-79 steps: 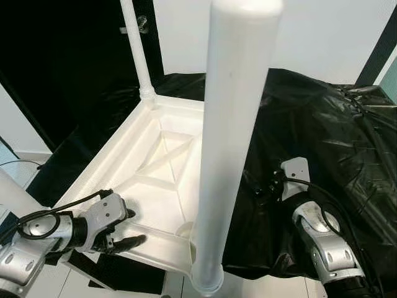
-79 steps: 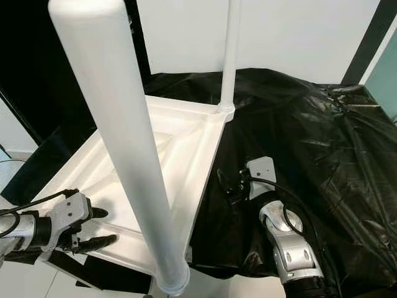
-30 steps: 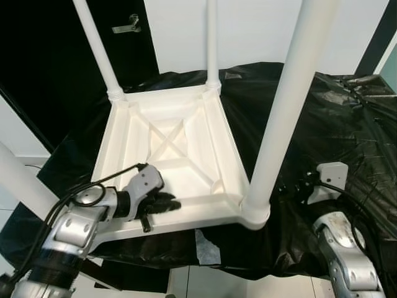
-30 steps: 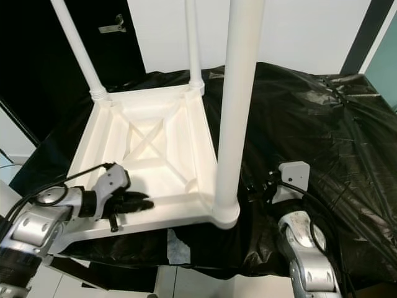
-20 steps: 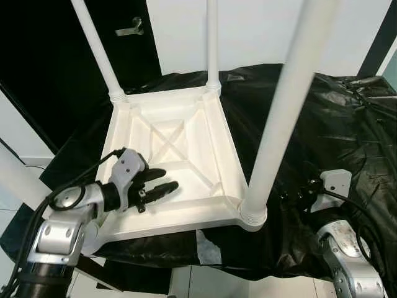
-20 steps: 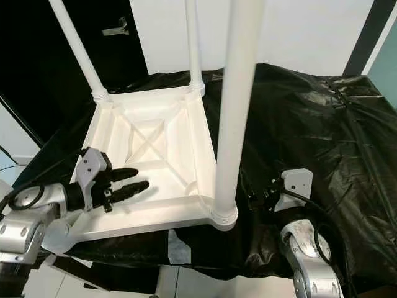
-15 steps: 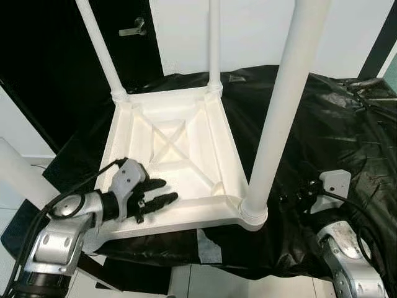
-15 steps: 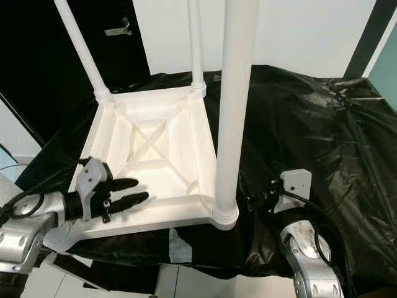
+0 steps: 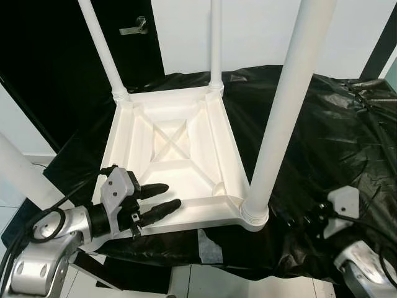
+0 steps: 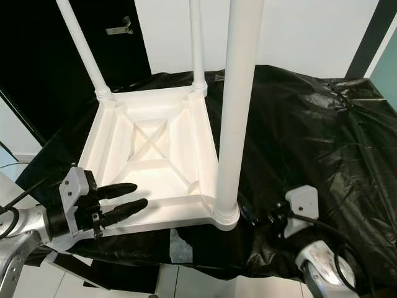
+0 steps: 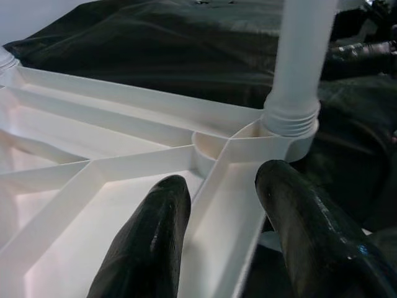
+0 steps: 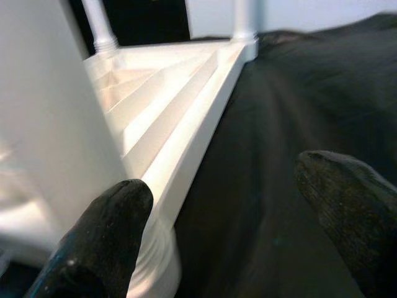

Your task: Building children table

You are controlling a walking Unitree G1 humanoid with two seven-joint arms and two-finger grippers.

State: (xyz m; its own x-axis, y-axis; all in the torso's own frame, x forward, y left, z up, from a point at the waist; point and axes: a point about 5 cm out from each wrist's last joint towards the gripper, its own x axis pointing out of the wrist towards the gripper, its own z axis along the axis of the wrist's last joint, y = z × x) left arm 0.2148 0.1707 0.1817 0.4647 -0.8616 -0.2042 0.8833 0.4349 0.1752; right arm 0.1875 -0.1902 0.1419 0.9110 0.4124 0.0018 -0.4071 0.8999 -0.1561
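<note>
The white children's table (image 9: pixel 170 155) lies upside down on the black plastic sheet (image 9: pixel 322 136), toward that sheet's left edge, with 4 legs screwed in and standing up — one leg (image 9: pixel 282 112) at its near right corner. My left gripper (image 9: pixel 155 200) hovers at the table's near edge, its 2 fingers (image 11: pixel 149 242) parted a little and holding nothing. My right gripper (image 12: pixel 229 211) is spread wide — empty, near the sheet's near edge beside that leg.
</note>
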